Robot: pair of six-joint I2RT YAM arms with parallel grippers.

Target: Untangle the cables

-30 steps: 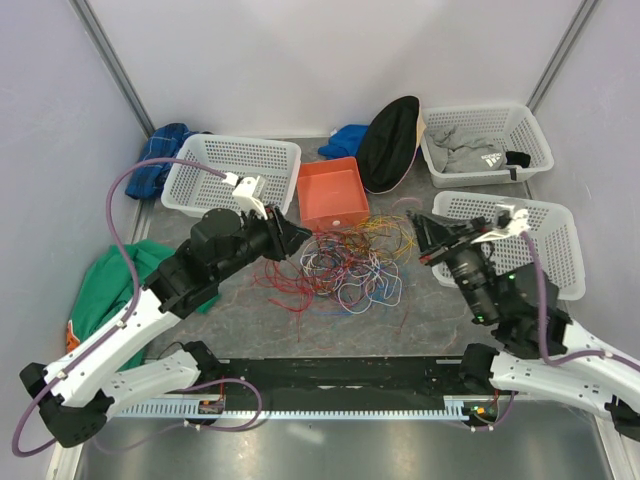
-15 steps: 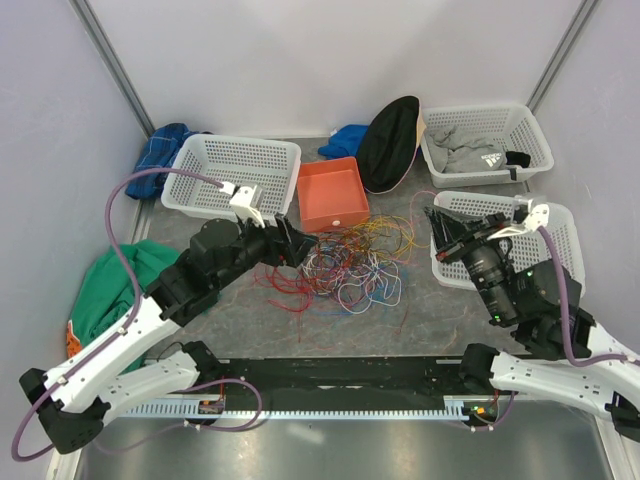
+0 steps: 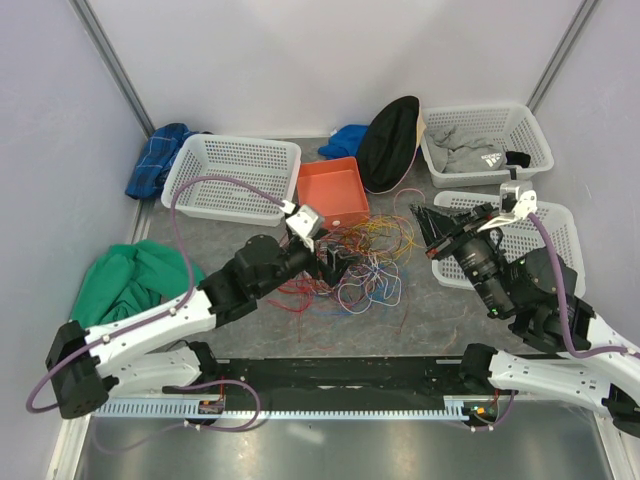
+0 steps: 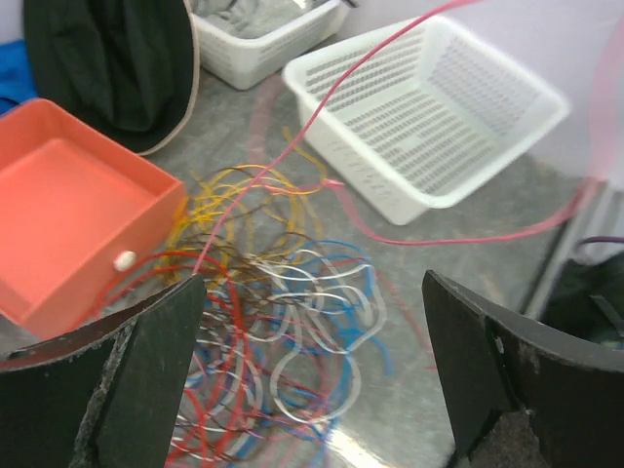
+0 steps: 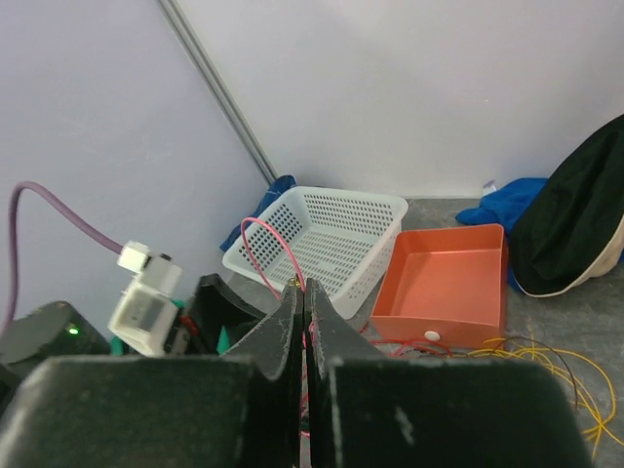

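- Tangle of thin multicoloured cables [image 3: 365, 255] lies mid-counter [image 3: 430, 310] beside orange tray [image 3: 330, 190].
- Left tool [image 4: 314, 283]: spread wide, empty, above tangle.
- Right wrist view alone shows right tool [image 5: 303, 292] clamped on pink cable [image 5: 257, 221].

The cables [image 3: 350, 265] mix red, orange, yellow, blue, white and purple, with one pink strand [image 4: 322, 97], against a mottled grey tabletop [image 3: 430, 320]. The tray [image 3: 333, 193] is plain orange and the baskets [image 3: 232, 176] are white with a perforated grid. There is a green cloth [image 3: 125, 280], a blue cloth [image 3: 155, 160] and a black cloth [image 3: 388, 143] edged in cream
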